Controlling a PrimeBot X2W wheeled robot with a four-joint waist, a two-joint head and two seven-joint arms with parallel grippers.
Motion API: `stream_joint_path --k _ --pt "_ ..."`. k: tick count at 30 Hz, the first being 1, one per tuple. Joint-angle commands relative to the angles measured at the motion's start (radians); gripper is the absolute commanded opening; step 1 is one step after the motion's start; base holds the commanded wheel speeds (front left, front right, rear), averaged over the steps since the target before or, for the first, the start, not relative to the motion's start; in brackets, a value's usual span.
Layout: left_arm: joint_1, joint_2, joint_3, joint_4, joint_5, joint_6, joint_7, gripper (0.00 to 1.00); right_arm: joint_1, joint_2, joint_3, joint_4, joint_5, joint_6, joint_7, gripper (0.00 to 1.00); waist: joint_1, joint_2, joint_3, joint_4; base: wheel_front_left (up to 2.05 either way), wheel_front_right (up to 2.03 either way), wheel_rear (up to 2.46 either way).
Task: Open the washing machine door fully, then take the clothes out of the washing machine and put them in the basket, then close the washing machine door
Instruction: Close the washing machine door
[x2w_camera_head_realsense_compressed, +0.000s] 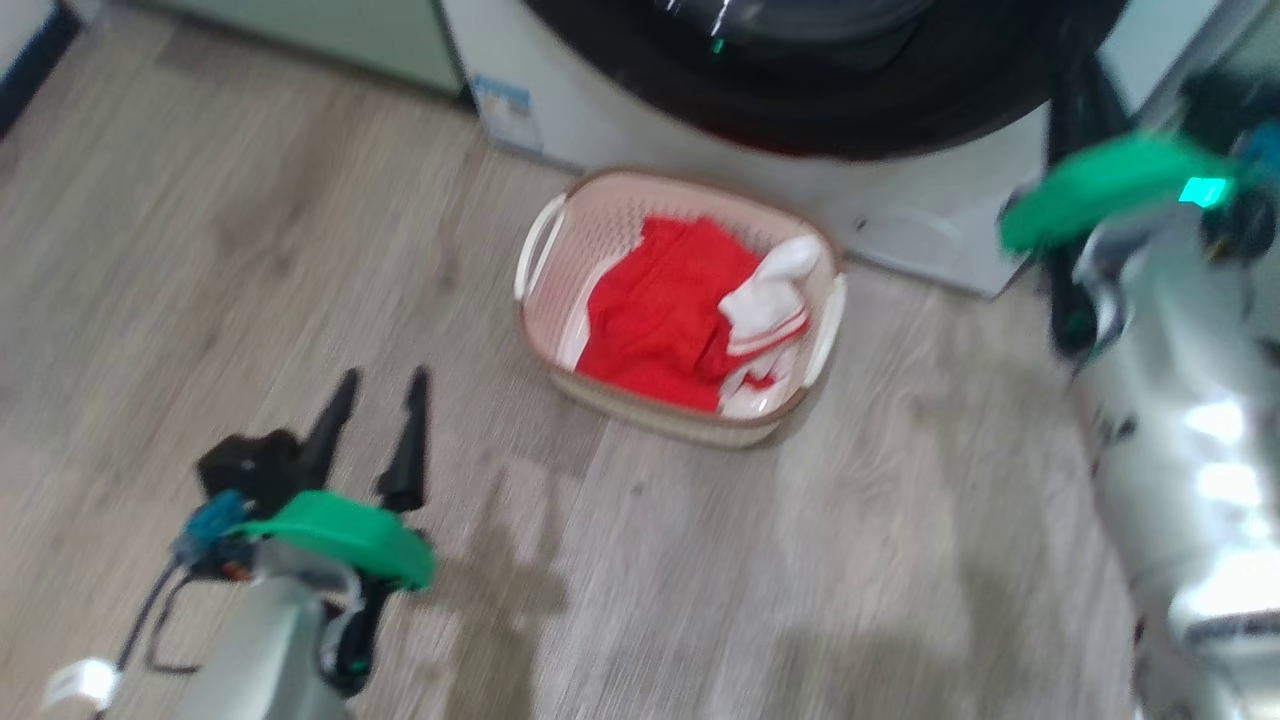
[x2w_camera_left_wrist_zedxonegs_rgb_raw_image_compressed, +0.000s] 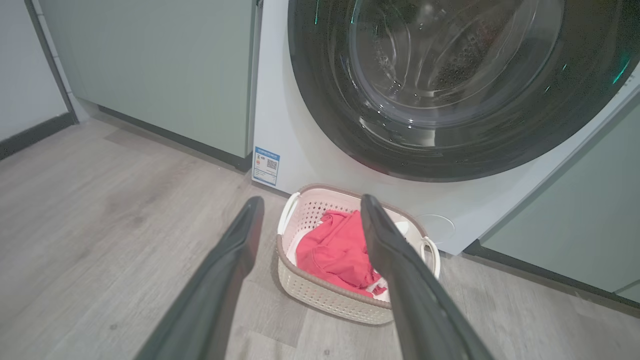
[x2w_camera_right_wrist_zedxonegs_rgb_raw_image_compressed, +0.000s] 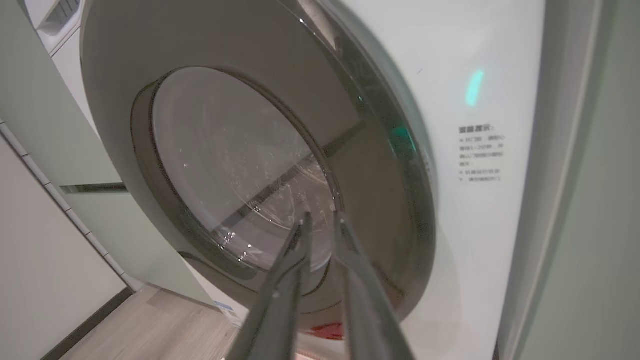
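The washing machine door (x2w_camera_left_wrist_zedxonegs_rgb_raw_image_compressed: 450, 75), a black rim around bulging glass, looks shut against the white washing machine (x2w_camera_left_wrist_zedxonegs_rgb_raw_image_compressed: 280, 100). On the floor in front stands the cream basket (x2w_camera_head_realsense_compressed: 680, 176) with the red clothes (x2w_camera_head_realsense_compressed: 660, 310) inside, a white striped part (x2w_camera_head_realsense_compressed: 775, 290) on top. My left gripper (x2w_camera_head_realsense_compressed: 380, 385) hangs open and empty over the floor, left of the basket. Through its fingers I see the basket (x2w_camera_left_wrist_zedxonegs_rgb_raw_image_compressed: 325, 297) and clothes (x2w_camera_left_wrist_zedxonegs_rgb_raw_image_compressed: 335, 250). My right gripper (x2w_camera_right_wrist_zedxonegs_rgb_raw_image_compressed: 322, 220) points at the door glass (x2w_camera_right_wrist_zedxonegs_rgb_raw_image_compressed: 240, 165), fingers slightly apart, holding nothing.
Pale green cabinets (x2w_camera_left_wrist_zedxonegs_rgb_raw_image_compressed: 150, 65) flank the machine on the left, and another (x2w_camera_left_wrist_zedxonegs_rgb_raw_image_compressed: 565, 215) on the right. A small round hatch (x2w_camera_left_wrist_zedxonegs_rgb_raw_image_compressed: 437, 227) sits low on the machine front. My right forearm (x2w_camera_head_realsense_compressed: 1170, 400) stands at the right over wooden floor (x2w_camera_head_realsense_compressed: 250, 250).
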Motion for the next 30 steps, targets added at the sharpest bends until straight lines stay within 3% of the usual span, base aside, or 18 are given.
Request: stream_joint_path --k 1,9,12,20,30 --pt "-0.006 0.043 0.041 -0.020 -0.002 0.001 -0.007 1.00 0.021 0.029 0.019 -0.041 0.009 -0.001 -0.006 1.00 -0.0001 0.0000 -0.077 -0.047 0.00 0.00 0.00" --pt "-0.020 0.156 0.092 0.043 0.013 0.001 -0.007 1.00 0.299 0.053 -0.003 -0.176 0.037 -0.001 -0.006 1.00 -0.0001 0.0000 -0.213 -0.148 0.00 0.00 0.00" --pt "-0.025 0.175 0.111 0.054 0.013 0.001 -0.007 1.00 0.389 0.055 -0.015 -0.233 0.018 -0.001 -0.006 1.00 -0.0001 0.0000 -0.231 -0.183 0.00 0.00 0.00" --pt "0.017 0.168 0.164 0.046 0.023 0.001 -0.007 1.00 0.601 0.047 -0.021 -0.425 -0.043 -0.001 -0.006 1.00 -0.0001 0.0000 -0.259 -0.277 0.00 0.00 0.00" --pt "0.080 0.134 0.171 0.023 0.012 0.001 -0.007 1.00 0.758 0.049 -0.026 -0.591 -0.073 -0.001 -0.006 1.00 -0.0001 0.0000 -0.279 -0.353 0.00 0.00 0.00"
